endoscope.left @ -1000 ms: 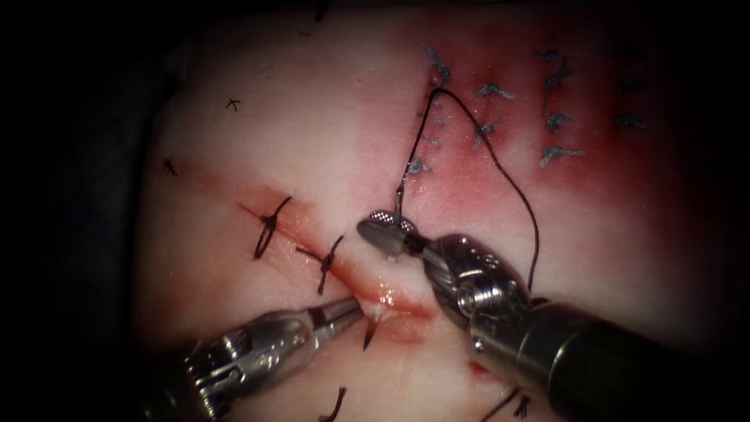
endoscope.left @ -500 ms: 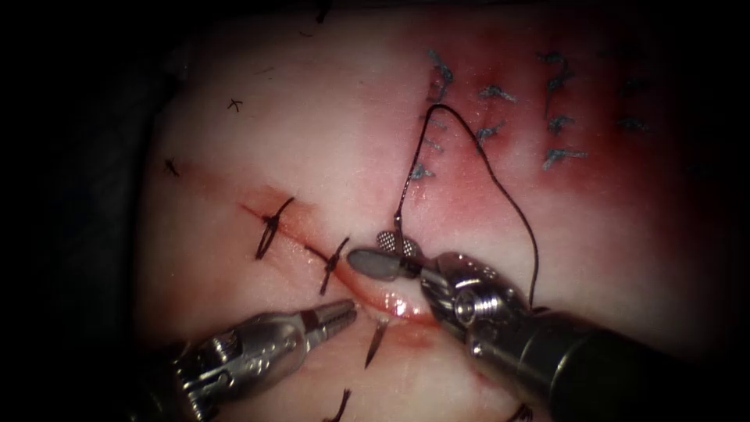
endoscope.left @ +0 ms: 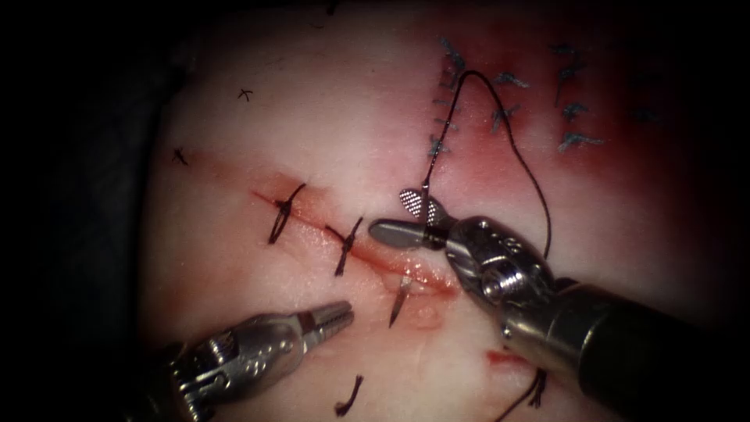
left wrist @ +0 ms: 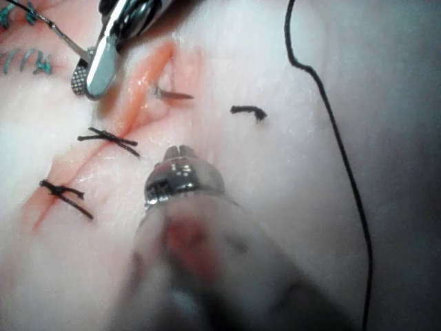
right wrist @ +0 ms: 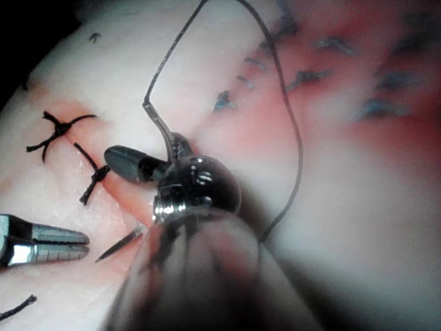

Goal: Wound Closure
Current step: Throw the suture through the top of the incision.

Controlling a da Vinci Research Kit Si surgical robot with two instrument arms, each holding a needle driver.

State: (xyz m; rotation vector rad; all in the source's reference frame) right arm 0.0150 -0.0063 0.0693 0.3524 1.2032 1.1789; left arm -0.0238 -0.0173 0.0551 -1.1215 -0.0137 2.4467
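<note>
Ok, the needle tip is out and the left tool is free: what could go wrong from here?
1. Little of the needle tip shows out of the tissue, just below the cut; the left tool, shut and empty, could grab the point and dull it.
2. The right tool has its jaws open around the needle's tail beside the slack thread loop, which could snag.

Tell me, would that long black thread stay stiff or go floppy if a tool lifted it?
Probably floppy: the thread lies in a loose, bendy loop on the tissue. It looks very thin, so likely light. It might slide easily, since red fluid wets the tissue there.
</note>
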